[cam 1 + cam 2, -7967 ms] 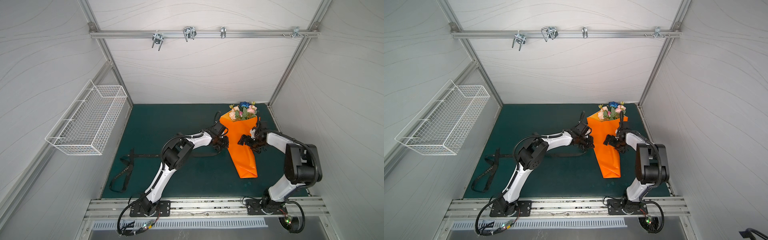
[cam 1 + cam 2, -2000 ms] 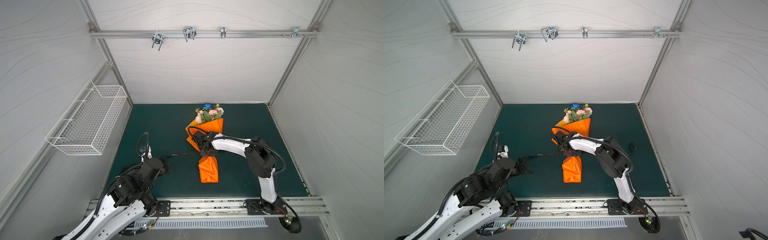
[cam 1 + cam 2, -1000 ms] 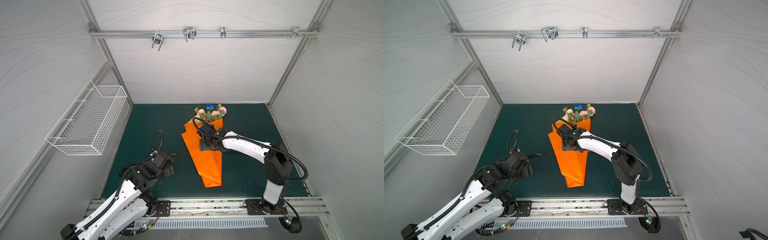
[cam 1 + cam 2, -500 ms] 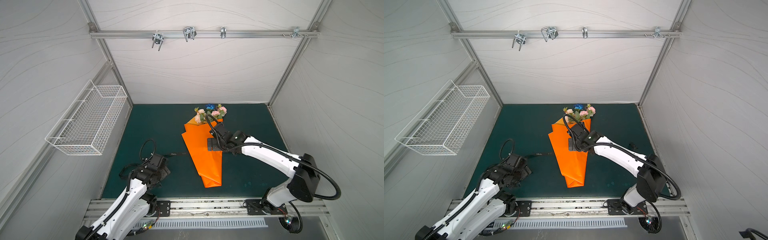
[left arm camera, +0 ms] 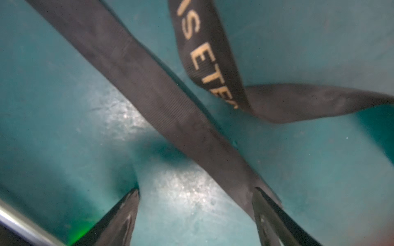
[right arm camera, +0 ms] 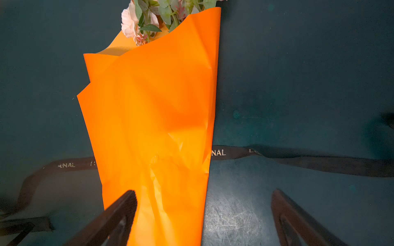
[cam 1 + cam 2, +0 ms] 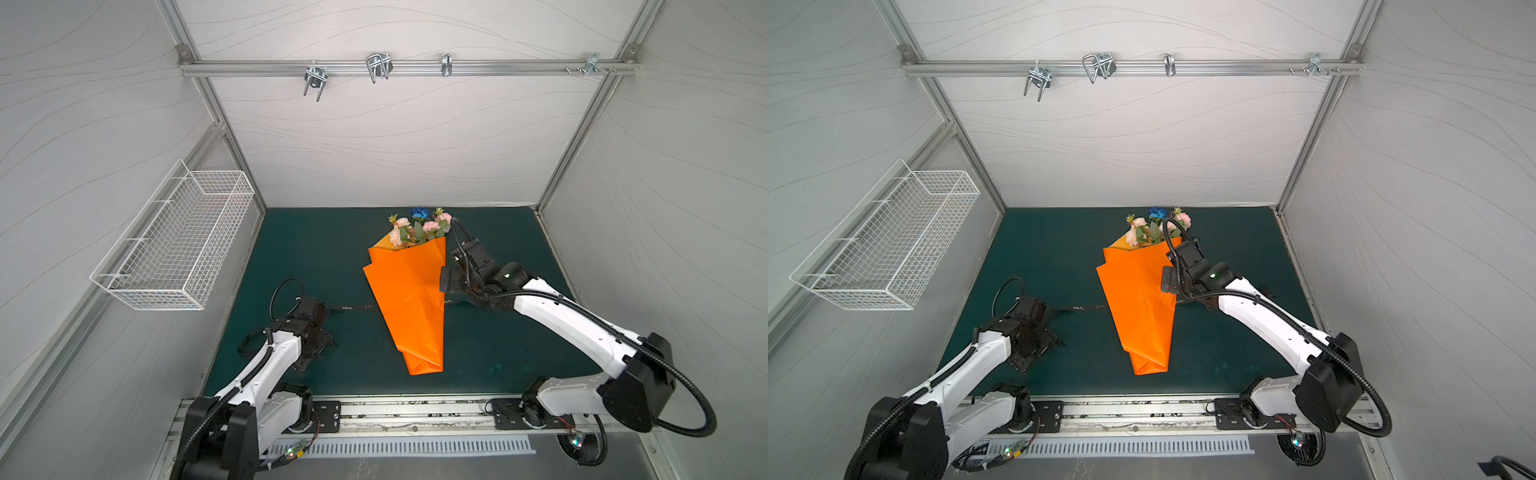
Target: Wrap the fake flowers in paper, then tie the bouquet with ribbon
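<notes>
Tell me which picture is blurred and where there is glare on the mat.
Left wrist view: blurred, the ribbon and its letters are smeared, with white glare patches on the mat. Right wrist view: sharp on the orange paper, with faint glare on the mat beside it. In both top views: even light, no blur.

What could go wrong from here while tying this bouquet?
1. The black lettered ribbon lies loose under the orange wrapping-paper cone; pulling one end may drag it out or shift the cone.
2. The left gripper, jaws open, sits over two nearby ribbon strands and could pinch the wrong one.
3. The cone's flaps look loose and might unfold.
</notes>
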Motion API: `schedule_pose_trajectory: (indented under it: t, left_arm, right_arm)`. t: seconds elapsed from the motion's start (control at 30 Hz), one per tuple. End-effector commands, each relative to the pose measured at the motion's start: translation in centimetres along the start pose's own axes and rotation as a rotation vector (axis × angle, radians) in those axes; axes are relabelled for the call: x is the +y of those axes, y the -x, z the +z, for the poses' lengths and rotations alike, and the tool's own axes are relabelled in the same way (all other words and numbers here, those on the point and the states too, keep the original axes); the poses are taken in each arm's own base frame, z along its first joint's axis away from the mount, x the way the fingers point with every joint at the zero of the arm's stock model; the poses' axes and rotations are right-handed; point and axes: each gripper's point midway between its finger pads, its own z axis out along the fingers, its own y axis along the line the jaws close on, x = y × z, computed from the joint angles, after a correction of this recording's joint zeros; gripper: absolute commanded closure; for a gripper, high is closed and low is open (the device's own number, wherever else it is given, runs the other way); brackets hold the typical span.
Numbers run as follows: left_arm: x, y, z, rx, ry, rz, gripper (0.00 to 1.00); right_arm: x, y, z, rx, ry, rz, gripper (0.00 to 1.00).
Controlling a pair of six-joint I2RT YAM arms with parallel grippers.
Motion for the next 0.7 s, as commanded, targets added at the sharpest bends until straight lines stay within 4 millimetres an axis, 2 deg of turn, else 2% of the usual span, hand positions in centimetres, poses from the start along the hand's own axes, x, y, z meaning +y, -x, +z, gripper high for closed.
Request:
schedule_pose_trajectory:
  t: [0.0, 0.2, 0.37, 0.47, 0.53, 0.6, 0.67]
  left_arm:
    - [-1.4, 1.5, 0.4, -0.044, -0.013, -0.037, 0.16]
    - [-1.1, 1.6, 1.6, -0.027, 0.044, -0.057, 0.2]
    - [-4.1, 1.3, 1.7, 0.012, -0.107, -0.07, 0.1]
    - [-3.9, 1.5, 1.7, 0.006, -0.095, -0.095, 0.09]
    - [-3.0, 1.5, 1.9, 0.004, -0.038, -0.116, 0.16]
    - [-1.7, 1.1, 2.1, 0.024, 0.038, -0.147, 0.3]
    - [-1.4, 0.7, 2.0, 0.048, 0.072, -0.163, 0.35]
  right_arm:
    - [-0.1, 0.5, -0.5, -0.026, 0.017, -0.002, 0.01]
    - [-0.8, 0.6, -0.5, -0.033, 0.022, 0.004, 0.01]
    - [-0.9, -0.2, 0.2, -0.011, 0.044, 0.027, 0.01]
    - [-1.1, -0.4, 0.5, -0.001, 0.042, 0.032, 0.01]
    - [-1.3, -0.2, 0.5, -0.004, 0.039, 0.04, 0.01]
    - [-1.5, 0.0, 0.3, -0.012, 0.04, 0.049, 0.01]
    - [-1.7, 0.4, 0.1, -0.023, 0.039, 0.057, 0.01]
